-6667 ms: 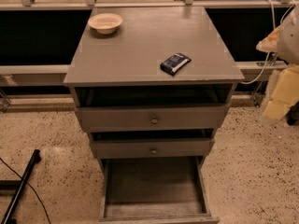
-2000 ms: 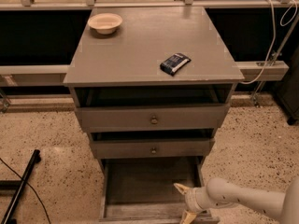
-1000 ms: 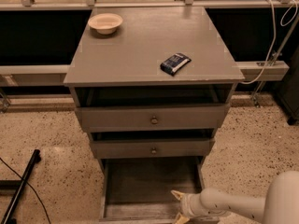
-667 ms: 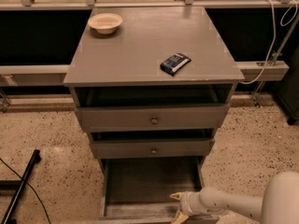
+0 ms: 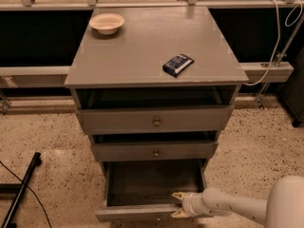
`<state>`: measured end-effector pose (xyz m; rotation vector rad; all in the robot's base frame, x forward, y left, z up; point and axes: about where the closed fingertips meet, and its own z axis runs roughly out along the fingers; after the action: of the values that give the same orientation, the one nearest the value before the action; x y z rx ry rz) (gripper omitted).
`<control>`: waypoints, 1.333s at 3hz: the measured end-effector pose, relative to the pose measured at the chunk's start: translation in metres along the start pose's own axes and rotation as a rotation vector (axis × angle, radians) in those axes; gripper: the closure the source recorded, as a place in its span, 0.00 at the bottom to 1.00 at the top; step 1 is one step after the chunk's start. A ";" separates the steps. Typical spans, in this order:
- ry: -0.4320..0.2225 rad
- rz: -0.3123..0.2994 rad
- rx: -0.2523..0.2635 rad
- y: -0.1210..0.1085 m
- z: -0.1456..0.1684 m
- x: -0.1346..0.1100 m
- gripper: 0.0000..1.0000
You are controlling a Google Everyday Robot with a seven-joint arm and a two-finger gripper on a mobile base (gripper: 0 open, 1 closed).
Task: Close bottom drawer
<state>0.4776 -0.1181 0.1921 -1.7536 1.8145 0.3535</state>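
The bottom drawer (image 5: 152, 184) of the grey cabinet stands pulled out, its inside empty. Its flat front (image 5: 133, 213) shows at the lower edge of the camera view, and its knob is visible. My gripper (image 5: 176, 204) reaches in from the lower right on a white arm (image 5: 228, 207). It sits at the right part of the drawer's front edge. Its two pale fingers are spread, one above the front edge and one below it. The middle drawer (image 5: 155, 151) and the top drawer (image 5: 155, 120) each stand a little ajar.
A pale bowl (image 5: 107, 23) sits at the back left of the cabinet top (image 5: 142, 51), and a dark blue packet (image 5: 178, 64) lies at the right. A black bar (image 5: 21, 189) lies on the speckled floor at the left. A white cable (image 5: 280, 42) hangs at the right.
My gripper has come down to the drawer's front edge. The bottom drawer's front sits slightly further in than before.
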 end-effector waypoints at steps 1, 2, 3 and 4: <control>-0.045 -0.033 0.046 -0.056 0.011 -0.020 0.31; -0.083 -0.041 0.066 -0.075 0.012 -0.030 0.14; -0.160 -0.037 0.065 -0.057 -0.015 -0.045 0.00; -0.210 -0.028 0.041 -0.034 -0.040 -0.051 0.00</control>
<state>0.4996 -0.1017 0.2598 -1.6462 1.6365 0.4669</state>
